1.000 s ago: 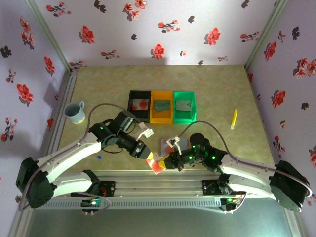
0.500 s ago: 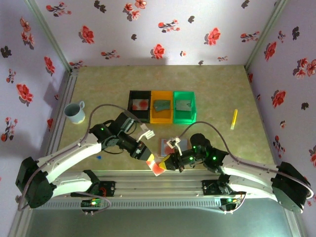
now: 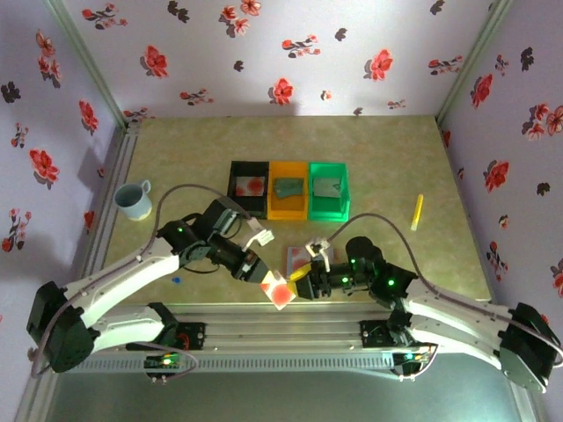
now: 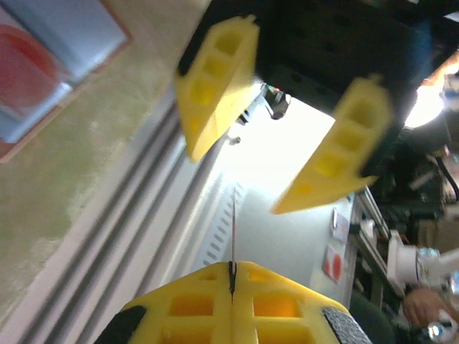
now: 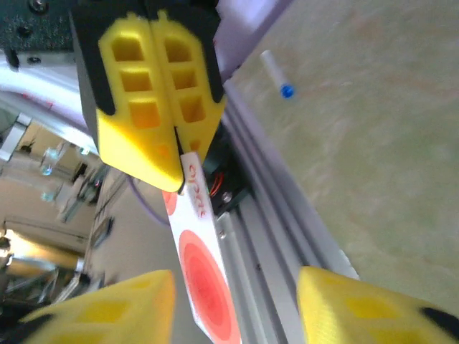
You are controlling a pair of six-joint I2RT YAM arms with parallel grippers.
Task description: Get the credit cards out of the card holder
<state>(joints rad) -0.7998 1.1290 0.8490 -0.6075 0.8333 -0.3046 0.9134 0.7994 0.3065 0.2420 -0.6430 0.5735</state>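
My left fingers [image 5: 136, 86] are pressed together on the top edge of one credit card [image 5: 204, 279], which hangs in the air over the near rail, off the surface. Just to its right, my right fingers [image 4: 215, 72] stand spread, one either side of the card and not touching it. I read this as a hand-over, with the left side alone carrying the card. The card holder [image 4: 82, 32] lies open on the surface just behind both, and a red-blotched card shows inside it. Next I'd draw the right arm back clear of the card. Then I'd swing the left arm to the black bin [image 3: 249, 186], where a card already lies, and send the right arm to the holder.
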